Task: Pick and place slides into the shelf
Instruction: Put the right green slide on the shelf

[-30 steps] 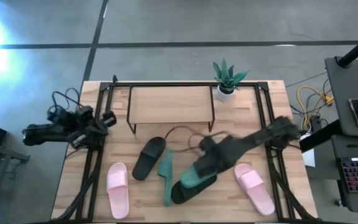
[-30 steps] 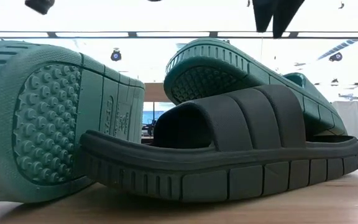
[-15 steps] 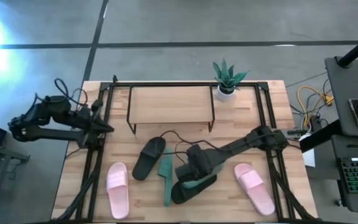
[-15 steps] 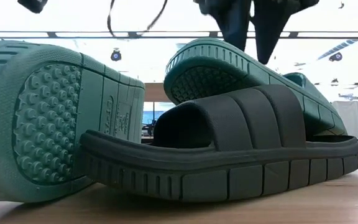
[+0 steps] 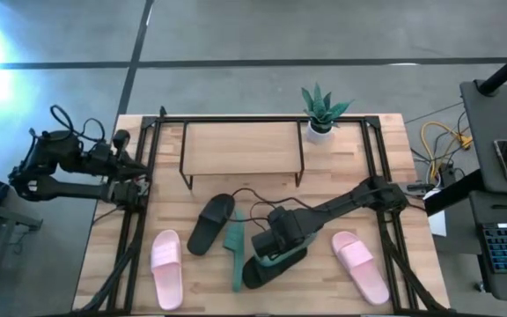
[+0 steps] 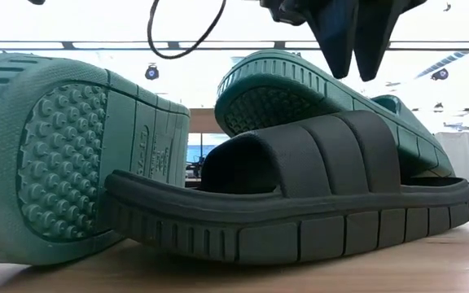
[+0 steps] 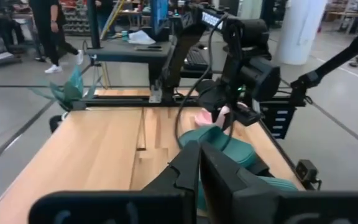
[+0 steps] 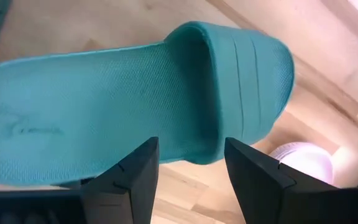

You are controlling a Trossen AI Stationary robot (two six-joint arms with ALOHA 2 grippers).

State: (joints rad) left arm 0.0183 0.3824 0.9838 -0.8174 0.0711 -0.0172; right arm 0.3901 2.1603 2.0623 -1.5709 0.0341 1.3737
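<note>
Now the right fingers [image 5: 275, 249] spread apart above the green slide [image 5: 282, 256], while the left fingers [image 7: 199, 171] sit together.

green slide [image 8: 166, 93], black slide [image 6: 300, 203], pink slide [image 5: 166, 268]

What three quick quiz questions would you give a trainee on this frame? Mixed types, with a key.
1. True or false: the shelf already holds a slide.
2. The open right gripper is poised directly over which slide? A) a pink one B) a green one C) the black one lying alone near the shelf
3. Fill in: the green slide under that gripper rests partly on a ____ slide.

Key:
1. False; all six slides lie on the table outside it.
2. B
3. black
</note>
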